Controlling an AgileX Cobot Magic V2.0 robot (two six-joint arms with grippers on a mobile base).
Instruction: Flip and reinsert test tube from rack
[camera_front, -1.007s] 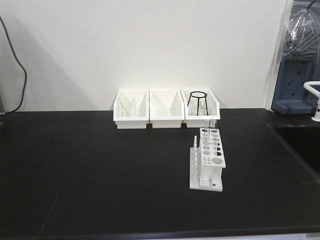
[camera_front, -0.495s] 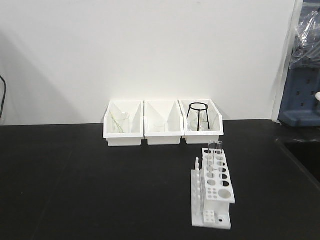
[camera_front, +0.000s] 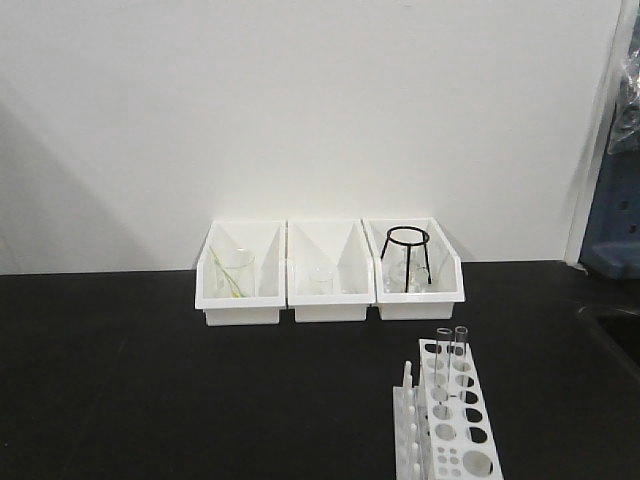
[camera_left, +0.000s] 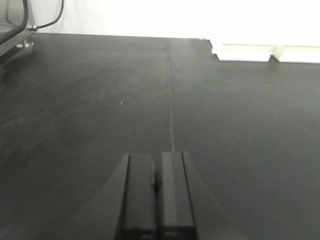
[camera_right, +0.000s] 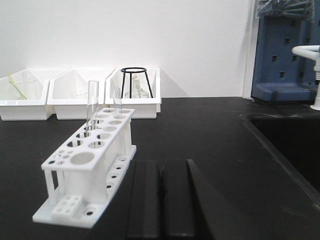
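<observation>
Standing in rack (camera_right: 122, 140): test tube (camera_right: 92, 105); left gripper (camera_left: 156, 156) and right gripper (camera_right: 161, 163) jaws pressed together.

left tool (camera_left: 157, 161) (jaws pressed together) hangs over the black table (camera_left: 95, 100).

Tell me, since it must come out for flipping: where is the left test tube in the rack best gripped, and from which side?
Grip the left test tube on the bare glass above the top plate of the rack, just below its open rim. Come from above: it stands upright, its lower part sits inside the rack, and the second tube stands close beside.
</observation>
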